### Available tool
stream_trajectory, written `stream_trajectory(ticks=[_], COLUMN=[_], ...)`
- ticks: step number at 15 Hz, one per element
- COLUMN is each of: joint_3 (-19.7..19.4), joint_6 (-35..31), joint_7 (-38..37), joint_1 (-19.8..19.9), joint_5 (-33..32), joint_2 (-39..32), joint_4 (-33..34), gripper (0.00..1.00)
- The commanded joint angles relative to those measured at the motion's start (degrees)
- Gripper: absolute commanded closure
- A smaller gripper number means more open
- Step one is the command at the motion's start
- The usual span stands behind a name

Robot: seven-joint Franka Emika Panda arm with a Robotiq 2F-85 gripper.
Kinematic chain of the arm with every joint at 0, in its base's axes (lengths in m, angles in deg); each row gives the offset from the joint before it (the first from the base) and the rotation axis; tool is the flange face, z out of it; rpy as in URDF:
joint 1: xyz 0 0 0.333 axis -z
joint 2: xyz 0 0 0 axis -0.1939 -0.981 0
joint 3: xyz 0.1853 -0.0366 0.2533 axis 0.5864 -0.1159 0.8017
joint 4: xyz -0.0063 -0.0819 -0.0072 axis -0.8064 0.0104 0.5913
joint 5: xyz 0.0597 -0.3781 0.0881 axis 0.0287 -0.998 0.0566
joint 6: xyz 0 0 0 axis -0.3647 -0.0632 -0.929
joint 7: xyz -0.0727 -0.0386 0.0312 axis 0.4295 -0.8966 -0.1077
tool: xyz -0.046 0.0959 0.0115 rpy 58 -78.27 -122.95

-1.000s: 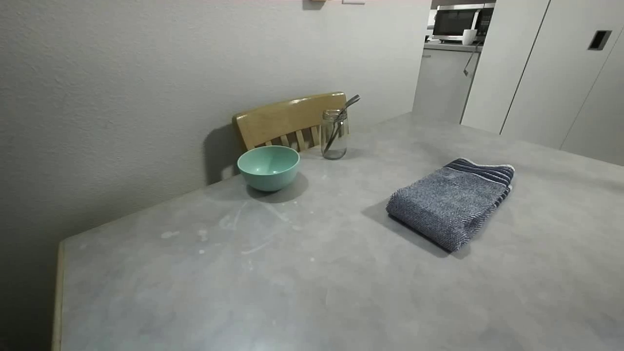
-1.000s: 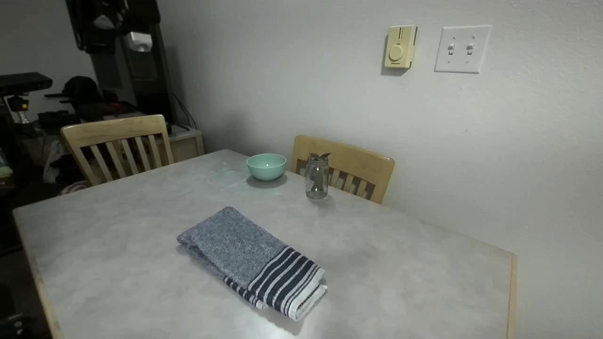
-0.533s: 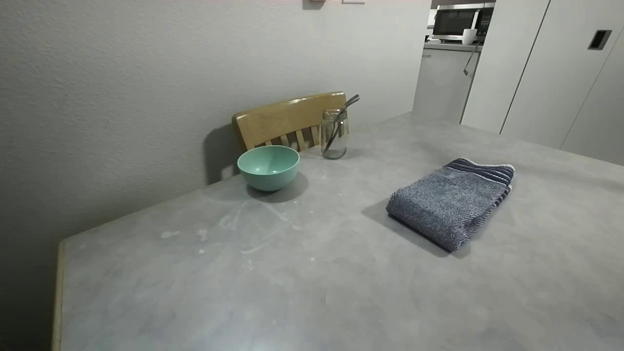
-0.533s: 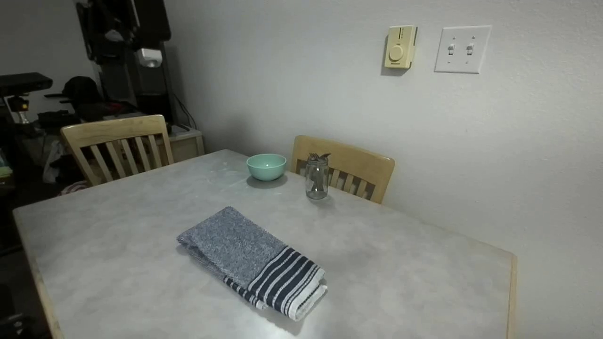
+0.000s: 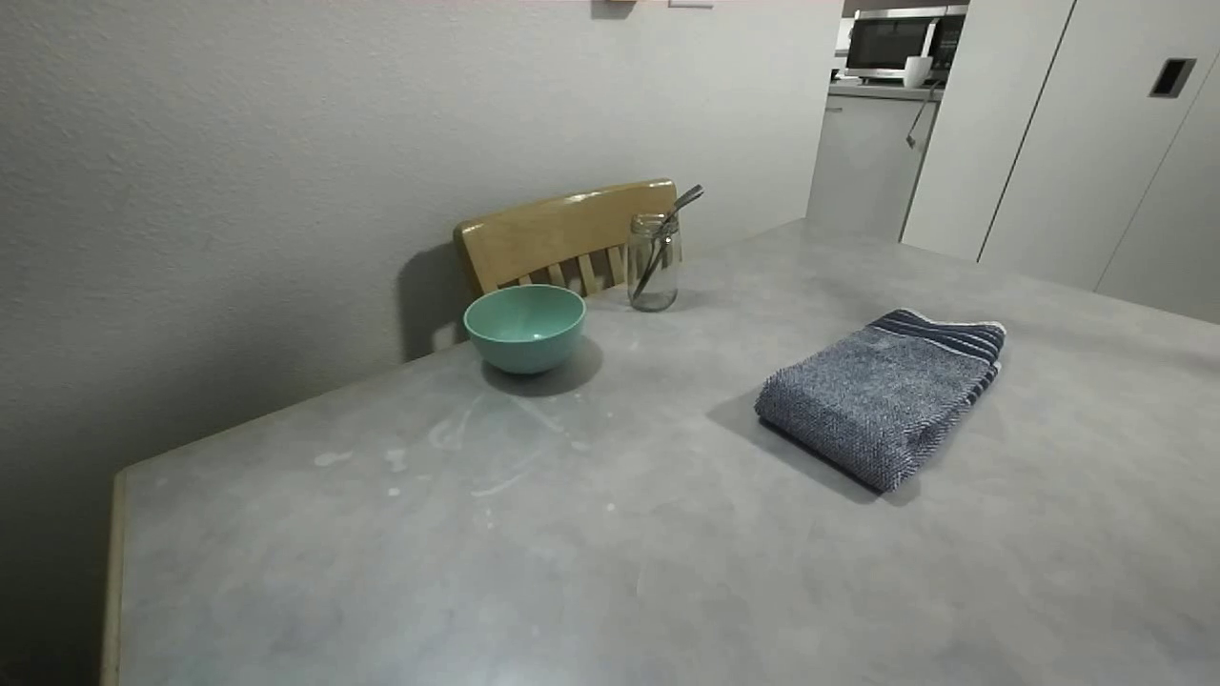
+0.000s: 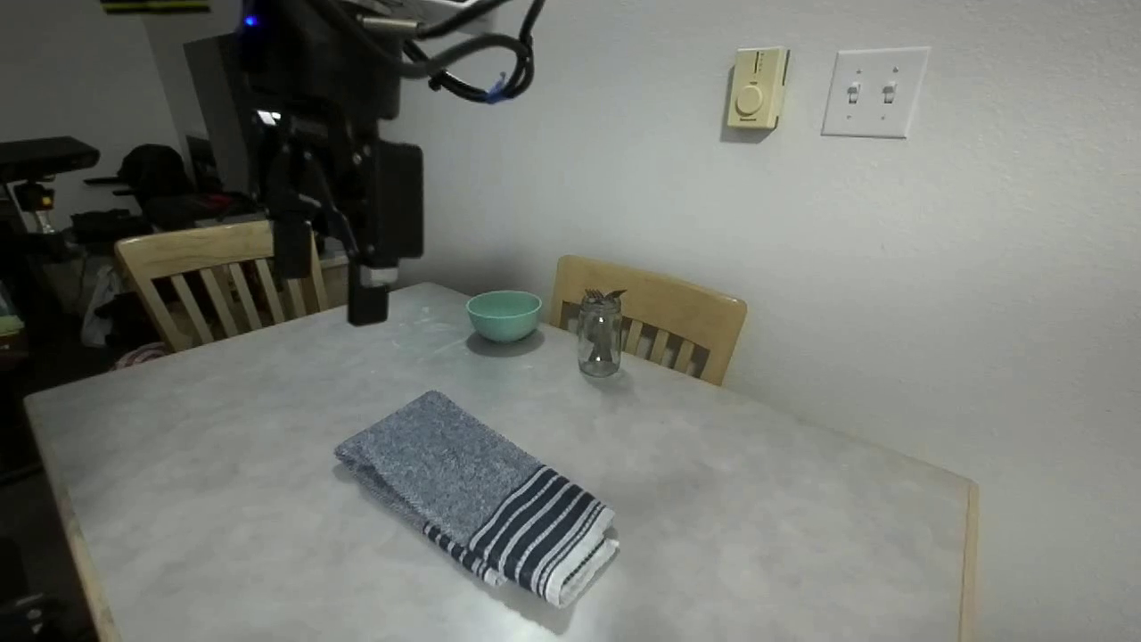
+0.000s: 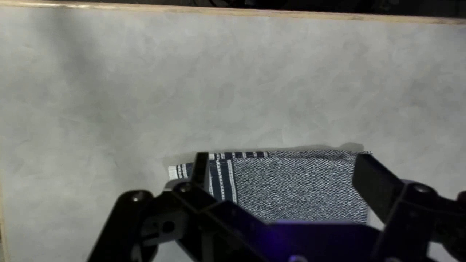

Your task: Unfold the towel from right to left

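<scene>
The blue-grey towel lies folded on the table in both exterior views (image 5: 877, 400) (image 6: 455, 473). Its dark and white striped ends lie together at one short side, with a folded edge at the opposite side. The wrist view shows the towel (image 7: 298, 185) below the gripper, its lower part hidden by the gripper body. My gripper (image 6: 330, 276) hangs in the air above the table, apart from the towel. In the wrist view the gripper's fingers (image 7: 282, 158) are wide open with nothing between them; the towel shows beneath. The gripper is out of view in an exterior view.
A teal bowl (image 5: 524, 329) and a glass jar with cutlery (image 5: 654, 267) stand near the wall side of the table. They also show as a bowl (image 6: 504, 316) and a jar (image 6: 599, 339). Chairs (image 6: 651, 308) stand at the table. The table edge (image 7: 233, 11) shows in the wrist view.
In an exterior view the arm has come down and to the right from the upper left, and its open gripper now hangs above the table. The towel, bowl and jar have not moved.
</scene>
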Motion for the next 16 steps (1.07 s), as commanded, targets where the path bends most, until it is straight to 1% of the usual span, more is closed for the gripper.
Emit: stream_trajectory(ticks=[1,3,6,10,16], joint_3=[0.53,0.04,0.07,-0.30,-0.48], joint_6=[0.23,0.43,0.65,-0.77,-0.75], joint_7=[2.02,3.91,4.04,4.87,6.37], joint_1=[1.27,1.53,1.56,1.64,2.91], joint_5=[1.26,2.17,2.24,3.39,6.62], joint_2=[-1.52,-3.83,-4.38,-7.02,-14.60], joint_4=[0.78,2.26,2.97,3.95,6.86], gripper=[0.00,0.00,0.00,0.00,0.00])
